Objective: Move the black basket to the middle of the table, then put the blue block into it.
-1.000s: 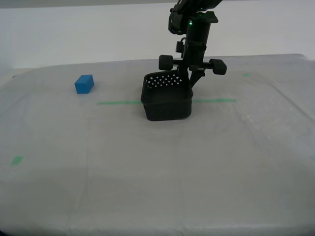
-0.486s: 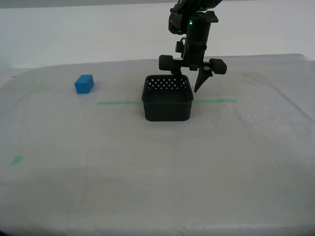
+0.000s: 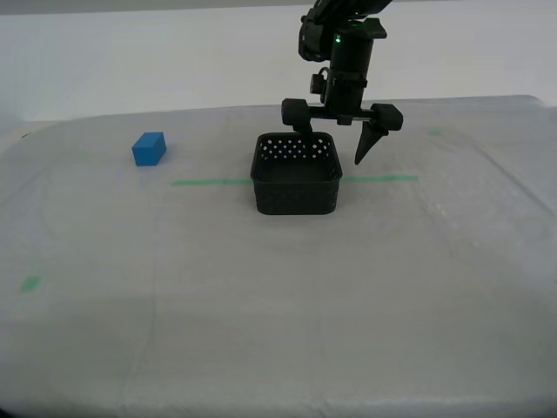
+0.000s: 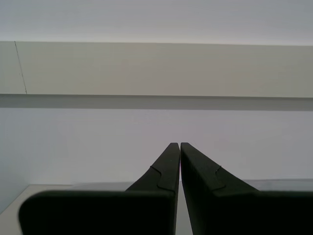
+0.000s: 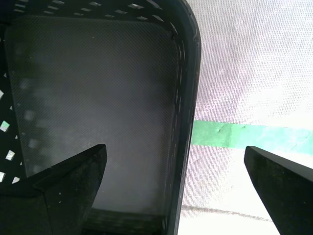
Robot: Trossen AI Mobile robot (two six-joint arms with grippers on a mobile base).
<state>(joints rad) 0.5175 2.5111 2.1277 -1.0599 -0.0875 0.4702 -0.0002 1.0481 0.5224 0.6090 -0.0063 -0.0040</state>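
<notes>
Change: a second ago the black basket (image 3: 296, 174) sat tilted with one wall pinched in my first gripper (image 3: 338, 131); half a second ago it was flat on the counter (image 3: 278, 296) with the jaws parting; now the jaws stand wider and the basket is free.
First jaws: spread wide, holding nothing. In the first wrist view one finger (image 5: 63, 191) hangs over the basket floor (image 5: 93, 93) and the other finger (image 5: 281, 183) over bare counter (image 5: 254, 63), so the basket's near wall runs between them, touching neither as far as I can tell.
Basket: upright and level, directly below and between the first jaws, straddling the green tape line (image 3: 209, 182), which also shows just outside the wall in the first wrist view (image 5: 230, 134).
Second jaws: my second gripper (image 4: 179, 161) has its tips pressed together with nothing between them; it faces a pale wall, with no task thing near it.
Blue block (image 3: 149, 149): on the counter, well apart from the first jaws, towards the exterior view's left, untouched.
Meaning: placing the basket looks finished, roughly mid-counter.
Next: I judge the first jaws must lift clear of the wall before travelling to the block, or they could drag the basket off its spot.
</notes>
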